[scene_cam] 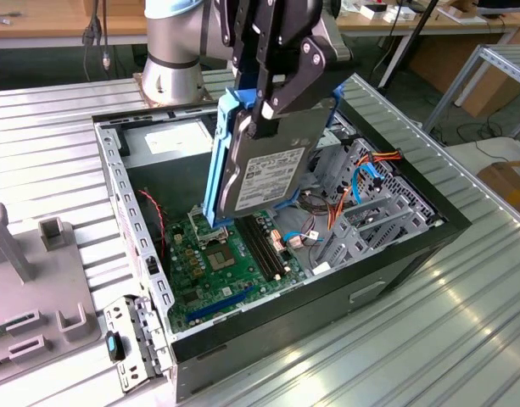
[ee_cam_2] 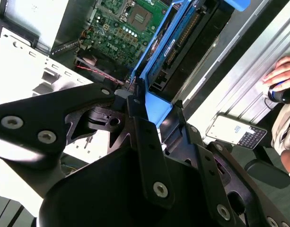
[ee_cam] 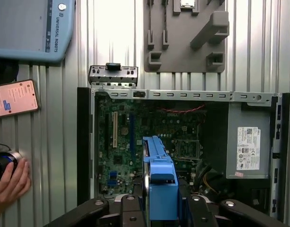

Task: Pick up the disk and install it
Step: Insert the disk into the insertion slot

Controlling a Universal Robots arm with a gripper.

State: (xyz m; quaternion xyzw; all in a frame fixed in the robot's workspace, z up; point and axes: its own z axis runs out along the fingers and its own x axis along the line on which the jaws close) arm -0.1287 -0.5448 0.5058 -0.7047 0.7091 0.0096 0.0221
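**Item:** disk [scene_cam: 268, 165], a metal drive in a blue carrier.
**Position:** clamped between the jaws, hanging edge-down below them over the motherboard [scene_cam: 217, 267] of the open computer case [scene_cam: 378, 280].
**Jaws:** closed on its upper end, across both flat faces.
**Handling (judged):** dense, rigid, smooth-faced and shock-sensitive. Hold it by the flats or the carrier rails.

The counter [scene_cam: 463, 322] is a ribbed, silver metal surface. An open black computer case [scene_cam: 327, 292] lies on its side in the middle of it, open face up. At the exterior view's left, a grey plastic tray [scene_cam: 30, 288] with upright pegs rests on the counter. A small metal bracket [scene_cam: 134, 343] with a blue latch lies just beside the case's near corner. The robot arm's round base [scene_cam: 168, 64] stands behind the case.
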